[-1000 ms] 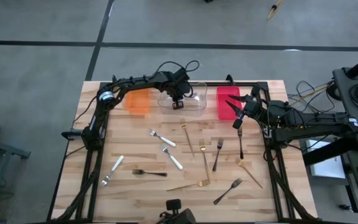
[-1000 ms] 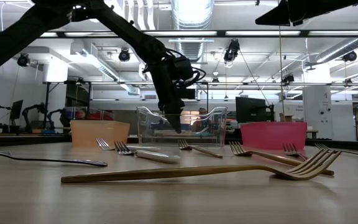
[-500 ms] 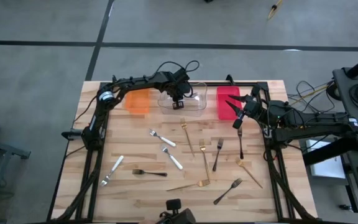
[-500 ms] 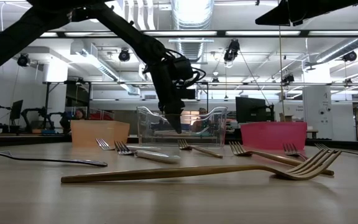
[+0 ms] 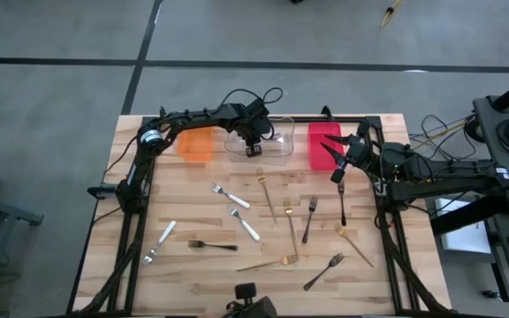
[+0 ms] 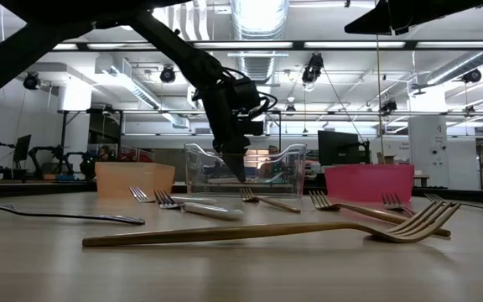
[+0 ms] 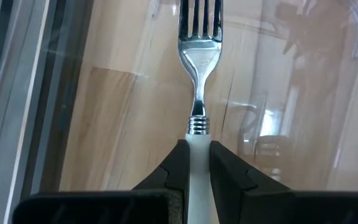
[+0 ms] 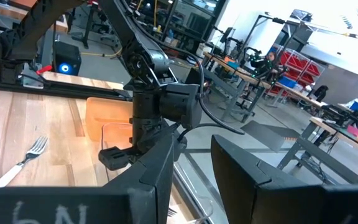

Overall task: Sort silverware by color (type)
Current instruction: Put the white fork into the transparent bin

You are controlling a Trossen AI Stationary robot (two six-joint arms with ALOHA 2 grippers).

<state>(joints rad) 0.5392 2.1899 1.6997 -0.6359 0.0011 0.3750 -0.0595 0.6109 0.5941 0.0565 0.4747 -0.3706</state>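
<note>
Near the front edge of the surface lie gold, black and white-handled forks, scattered toward the middle. Farther back, the right pincer hangs beside the red bin, fingers apart. At the far edge, the left pincer is clamped on a white-handled fork inside the clear bin.

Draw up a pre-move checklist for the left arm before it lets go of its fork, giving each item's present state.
1. Left pincer is shut on the white-handled fork: ok.
2. Pincer sits over the clear bin: ok.
3. Fork lies about level in the bin: ok.
4. Whether the bin already holds matching forks: no others in it.
5. Right pincer is apart, beside the red bin: ok.
6. Right pincer is open and holds nothing: ok.
</note>
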